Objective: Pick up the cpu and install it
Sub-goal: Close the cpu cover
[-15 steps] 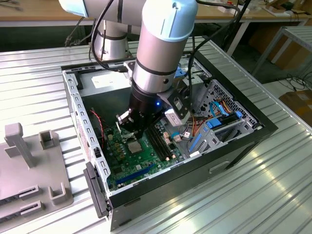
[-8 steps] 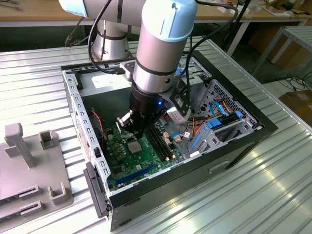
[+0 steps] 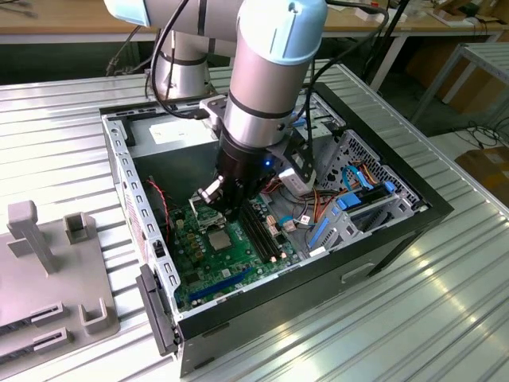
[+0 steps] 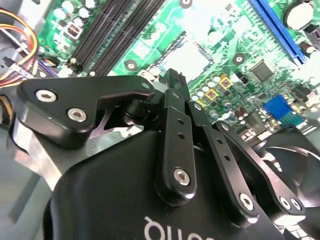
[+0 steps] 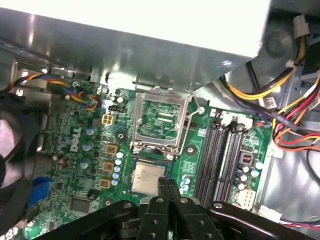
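Black gripper [image 5: 167, 185] links sit closest in both wrist views, and the two slim fingers [image 5: 163, 186] are pressed together at their tips with nothing between them. Just past those tips the cpu [image 5: 148, 177] lies flat in its socket on the green motherboard [image 5: 75, 150], pale metal face up. The tips hang at its near edge, and it cannot be told whether they touch it. Beyond the cpu, the socket's metal frame [image 5: 160, 122] is swung open, away from the chip. Beside the socket run long black memory slots [image 5: 220, 155], and past them lie loose bundles of yellow, red and orange cables [image 5: 295, 125]. A grey case wall [image 5: 125, 50] rises behind the board. In the second wrist view a long blue slot [image 4: 275, 22] crosses the board on the far side of the socket. In the exterior view the silver and pale blue arm [image 3: 270, 72] reaches straight down into an open computer case [image 3: 398, 231] lying on its side on a ribbed metal table [image 3: 358, 318]. On that table, a grey plastic fixture [image 3: 48, 270] with upright posts stands apart from the case on the exterior view's left.
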You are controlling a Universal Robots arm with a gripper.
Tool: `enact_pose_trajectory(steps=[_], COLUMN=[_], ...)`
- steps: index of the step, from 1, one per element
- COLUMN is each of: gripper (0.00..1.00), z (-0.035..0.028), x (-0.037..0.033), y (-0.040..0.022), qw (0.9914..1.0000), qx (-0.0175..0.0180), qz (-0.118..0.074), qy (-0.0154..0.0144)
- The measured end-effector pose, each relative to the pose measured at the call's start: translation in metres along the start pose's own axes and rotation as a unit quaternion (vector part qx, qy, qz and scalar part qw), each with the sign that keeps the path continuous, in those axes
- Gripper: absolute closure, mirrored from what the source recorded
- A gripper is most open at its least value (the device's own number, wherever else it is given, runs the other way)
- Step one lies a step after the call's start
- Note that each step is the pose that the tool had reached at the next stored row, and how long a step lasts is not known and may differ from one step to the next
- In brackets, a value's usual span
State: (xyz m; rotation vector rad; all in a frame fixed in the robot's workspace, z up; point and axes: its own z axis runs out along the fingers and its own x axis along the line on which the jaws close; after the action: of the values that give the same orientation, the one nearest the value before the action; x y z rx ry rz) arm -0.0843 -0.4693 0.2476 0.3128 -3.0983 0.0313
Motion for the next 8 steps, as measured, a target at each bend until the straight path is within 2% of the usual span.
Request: enact_pose_trajectory(steps=[5,8], gripper=[0.89,0.89], z=[-0.0001,-0.0002], x=[-0.0027,-0.0027], y=[0.0035,0.0035], qw=[0.99999,0.99959], qx=[0.0001,0.0009], qz=[-0.004,-0.029], qy=[-0.0001,-0.0005])
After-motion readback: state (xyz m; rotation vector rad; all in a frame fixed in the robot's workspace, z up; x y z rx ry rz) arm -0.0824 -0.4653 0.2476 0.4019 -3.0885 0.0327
